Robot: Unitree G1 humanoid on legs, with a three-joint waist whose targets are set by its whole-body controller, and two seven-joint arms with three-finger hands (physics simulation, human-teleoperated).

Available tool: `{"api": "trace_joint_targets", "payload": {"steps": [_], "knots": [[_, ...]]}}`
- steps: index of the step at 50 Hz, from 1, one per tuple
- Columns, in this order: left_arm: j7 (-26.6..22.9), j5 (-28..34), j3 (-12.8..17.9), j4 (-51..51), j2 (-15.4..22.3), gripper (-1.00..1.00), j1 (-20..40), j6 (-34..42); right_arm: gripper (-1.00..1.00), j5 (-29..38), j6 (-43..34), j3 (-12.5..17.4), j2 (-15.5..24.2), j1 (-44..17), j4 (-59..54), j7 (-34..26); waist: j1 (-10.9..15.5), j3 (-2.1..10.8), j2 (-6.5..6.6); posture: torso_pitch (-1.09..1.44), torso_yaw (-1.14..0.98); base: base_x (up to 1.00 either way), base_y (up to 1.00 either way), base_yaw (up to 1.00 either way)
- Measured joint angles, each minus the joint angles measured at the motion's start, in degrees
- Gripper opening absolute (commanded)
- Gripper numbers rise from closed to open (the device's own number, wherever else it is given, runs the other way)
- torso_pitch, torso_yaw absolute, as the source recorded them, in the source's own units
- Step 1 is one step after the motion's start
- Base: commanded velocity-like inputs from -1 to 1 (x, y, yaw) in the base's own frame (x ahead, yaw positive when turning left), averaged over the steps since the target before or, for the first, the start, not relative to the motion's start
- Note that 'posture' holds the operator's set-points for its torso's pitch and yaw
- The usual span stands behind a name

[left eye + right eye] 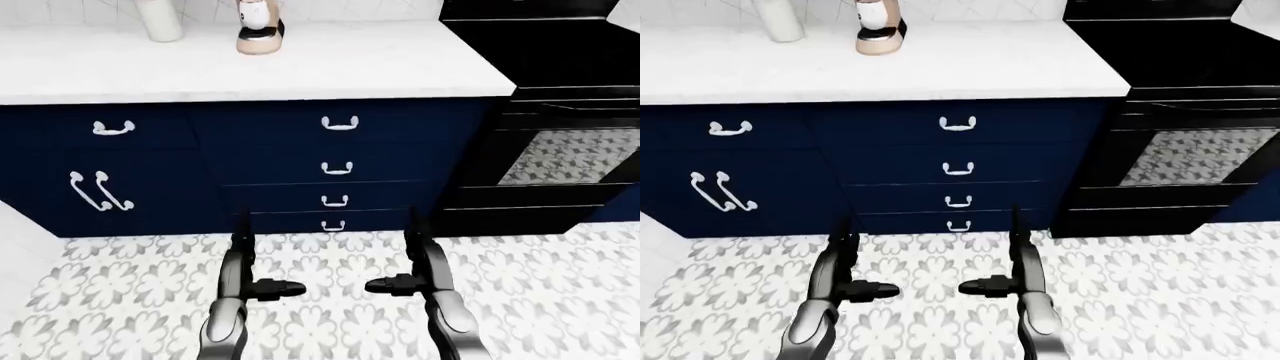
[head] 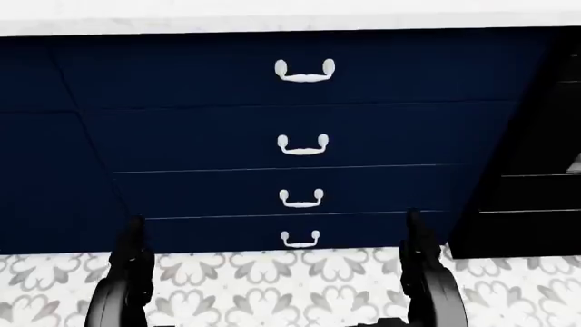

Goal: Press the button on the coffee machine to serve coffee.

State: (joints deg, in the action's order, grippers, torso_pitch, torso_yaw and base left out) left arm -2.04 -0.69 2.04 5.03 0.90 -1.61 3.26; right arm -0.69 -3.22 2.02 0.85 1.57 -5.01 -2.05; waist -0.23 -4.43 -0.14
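Observation:
The coffee machine (image 1: 259, 30) is white and dark with a beige base and stands on the white counter (image 1: 330, 67) at the top of the left-eye view; only its lower part shows, and its button is out of view. My left hand (image 1: 268, 287) and right hand (image 1: 392, 285) hang low over the patterned floor, far below the counter, fingers open and empty, thumbs pointing toward each other. In the head view only the dark forearms (image 2: 127, 286) show at the bottom.
Navy cabinets with a column of white-handled drawers (image 1: 337, 167) face me. A black oven and stove (image 1: 570, 127) stand at the right. A white cylinder (image 1: 160, 19) stands on the counter left of the machine. Floral tiled floor (image 1: 330, 262) lies below.

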Motion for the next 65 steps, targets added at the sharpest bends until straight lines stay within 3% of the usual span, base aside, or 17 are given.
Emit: {"api": "trace_joint_targets", "payload": {"steps": [1,3,5,7,17,23,29,36,47,58,65], "knots": [[-0.12,-0.07,0.04,-0.63,0.15,1.0,0.1,-0.32,1.0,-0.01,-0.04,-0.08,0.04,0.2,1.26,0.0,-0.04,0.6,-0.21,0.0,0.0,0.0,0.0,0.0],[-0.23,-0.06,0.33,-2.6,0.36,1.0,1.12,-1.8,1.0,0.1,1.59,-0.07,0.14,-0.81,3.48,0.02,0.31,3.47,-0.19,0.0,0.0,0.0,0.0,0.0],[-0.29,-0.08,0.26,-3.05,0.22,1.0,1.07,-2.57,1.0,0.32,2.56,-0.39,-0.14,-0.86,3.74,0.13,0.42,2.37,-0.53,0.0,0.0,0.0,0.0,0.0],[-0.48,-0.13,0.0,-2.22,0.08,1.0,0.31,-2.57,1.0,0.41,2.57,-0.7,-0.13,-0.38,2.82,-0.02,0.43,3.05,-0.48,0.0,0.0,0.0,0.0,0.0],[-0.22,-0.2,0.15,-2.26,0.02,1.0,0.66,-1.32,1.0,0.96,0.9,-0.16,0.14,-0.9,2.33,0.33,0.42,3.66,-0.21,0.0,0.0,0.0,0.0,0.0],[0.74,-1.24,0.94,-7.76,0.48,1.0,2.65,4.8,1.0,1.63,-6.72,0.5,0.86,-2.33,11.72,0.61,0.6,4.0,-0.3,0.0,0.0,0.0,0.0,0.0],[1.62,-2.22,3.2,-13.3,2.37,1.0,9.64,14.03,1.0,2.56,-16.72,1.4,1.53,-4.72,20.02,0.63,0.48,4.21,-0.39,0.0,0.0,0.0,0.0,0.0],[2.9,-5.26,5.9,-17.1,5.87,1.0,21.12,27.5,1.0,1.5,-36.75,3.87,4.23,-17.82,28.76,0.44,0.53,4.04,-0.05,0.0,0.0,0.0,0.0,0.0],[6.58,-12.01,9.85,-12.12,14.38,1.0,41.51,42.58,1.0,-0.61,-58.54,7.14,11.68,-37.22,30.04,1.65,0.59,2.97,0.01,0.0,0.0,0.0,0.0,0.0],[7.37,-15.94,10.15,0.0,21.43,1.0,56.92,45.8,1.0,-3.74,-66.49,8.59,17.73,-53.75,21.03,1.12,0.61,1.96,0.02,0.0,0.0,0.0,0.0,0.0],[7.42,-16.95,10.54,7.45,24.5,1.0,64.17,45.49,1.0,-4.78,-68.17,8.04,22.52,-63.51,13.97,-0.33,0.59,1.46,0.25,0.0,0.0,0.0,0.0,0.0]]}}
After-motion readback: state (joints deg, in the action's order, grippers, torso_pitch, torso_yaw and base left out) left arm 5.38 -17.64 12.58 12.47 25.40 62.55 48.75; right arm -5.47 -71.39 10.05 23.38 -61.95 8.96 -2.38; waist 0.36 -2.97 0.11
